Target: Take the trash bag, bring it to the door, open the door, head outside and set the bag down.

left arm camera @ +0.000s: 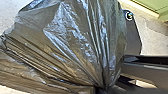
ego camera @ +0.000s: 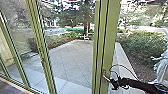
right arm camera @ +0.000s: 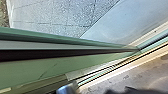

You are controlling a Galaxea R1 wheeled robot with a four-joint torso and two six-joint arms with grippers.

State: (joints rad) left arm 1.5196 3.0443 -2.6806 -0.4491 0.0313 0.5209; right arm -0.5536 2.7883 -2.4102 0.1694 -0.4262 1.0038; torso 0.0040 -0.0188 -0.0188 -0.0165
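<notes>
1. Left gripper (left arm camera: 100, 89) grasps the bag (left arm camera: 75, 42), whose thin, glossy dark plastic swells out from a tight gather in fanned creases and sharp, crinkled folds.
2. Mottled grey floor (left arm camera: 152, 37) lies under the bag.
3. The right gripper (ego camera: 113, 82) is just beside the door's metal handle (ego camera: 104, 76), at the end of a black arm (ego camera: 138, 85) with thin looping cables; whether it is clenched or released, I cannot tell.
4. The door frame (ego camera: 111, 32) is smooth, flat-faced and pale green, with dark upright grooves.
5. To its left, slanting green posts (ego camera: 40, 42) divide tall, clear glass panes.
6. Outside, speckled square slabs (ego camera: 72, 57) meet smoother, paler ones (ego camera: 35, 75) along straight joints.
7. A rounded, fine-leaved bush (ego camera: 145, 43) grows over brown ground right of the paving.
8. Farthest off are leafy trees (ego camera: 72, 15).
</notes>
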